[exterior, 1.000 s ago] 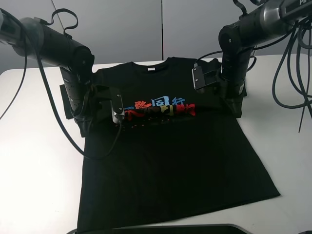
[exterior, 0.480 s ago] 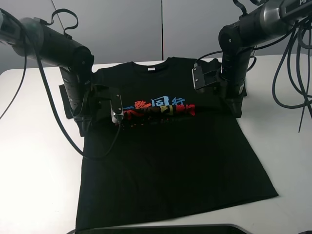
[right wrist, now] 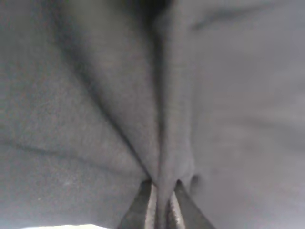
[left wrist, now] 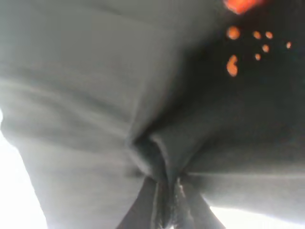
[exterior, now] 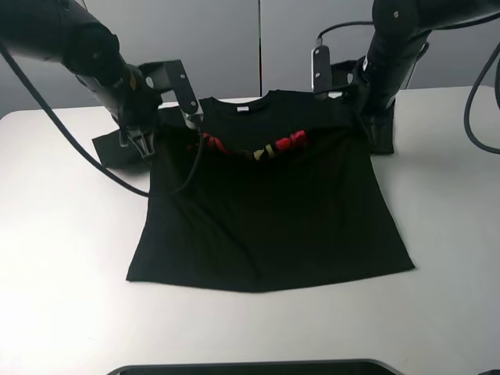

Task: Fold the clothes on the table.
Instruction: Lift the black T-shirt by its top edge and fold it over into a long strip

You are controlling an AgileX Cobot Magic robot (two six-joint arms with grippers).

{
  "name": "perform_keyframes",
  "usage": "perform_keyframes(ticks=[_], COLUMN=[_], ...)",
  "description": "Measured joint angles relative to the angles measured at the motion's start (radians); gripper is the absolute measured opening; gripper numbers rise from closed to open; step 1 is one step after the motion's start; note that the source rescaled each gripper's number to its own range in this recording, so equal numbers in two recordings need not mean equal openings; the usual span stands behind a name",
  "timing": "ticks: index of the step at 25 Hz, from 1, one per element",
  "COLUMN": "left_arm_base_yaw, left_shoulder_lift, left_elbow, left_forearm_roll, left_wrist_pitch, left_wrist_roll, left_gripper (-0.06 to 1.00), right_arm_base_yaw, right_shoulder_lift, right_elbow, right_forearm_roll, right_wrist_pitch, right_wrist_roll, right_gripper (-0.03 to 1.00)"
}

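Observation:
A black T-shirt (exterior: pixel 266 219) with a red and yellow print lies on the white table (exterior: pixel 62 273), its lower part spread toward the table's front. My left gripper (exterior: pixel 147 148) is shut on the shirt's left edge near the sleeve; the left wrist view shows black cloth (left wrist: pixel 157 152) pinched between the fingertips (left wrist: pixel 143 205). My right gripper (exterior: pixel 380 142) is shut on the shirt's right edge near the other sleeve; the right wrist view shows a cloth fold (right wrist: pixel 164 157) clamped between the fingertips (right wrist: pixel 143 200).
A dark object's edge (exterior: pixel 258 366) shows at the table's front. Cables (exterior: pixel 484 101) hang at the right behind the right arm. The table's back edge meets a grey wall (exterior: pixel 258 39).
Both grippers have lifted and carried the shirt's gripped folds toward the collar. The hem has slid up the table and the print is now mostly hidden in the fold.

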Motion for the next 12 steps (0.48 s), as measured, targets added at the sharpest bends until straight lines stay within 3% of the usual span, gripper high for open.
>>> perform_keyframes(ticks=[4, 6, 9, 12], left_arm_base_yaw=[0.0, 0.0, 0.0, -0.01], left_shoulder_lift=[-0.038, -0.038, -0.046, -0.073], left_elbow=[-0.146, -0.241, -0.36, -0.399], left_forearm_roll=[0.231, 0.282, 0.27, 0.184], left_wrist_pitch=[0.048, 0.087, 0.134, 0.21], left_wrist_roll=[-0.234, -0.312, -0.337, -0.282], left_gripper=[0.0, 0.0, 0.0, 0.0], right_arm_base_yaw=[0.0, 0.0, 0.0, 0.0], right_shoulder_lift=[-0.123, -0.165, -0.231, -0.273], right_elbow=[-0.016, -0.057, -0.113, -0.125], right_forearm_roll=[-0.199, -0.287, -0.344, -0.253], right_wrist_pitch=[-0.104, -0.111, -0.087, -0.002], right_wrist_roll=[0.125, 0.232, 0.328, 0.345], right_gripper=[0.0, 0.0, 0.0, 0.0])
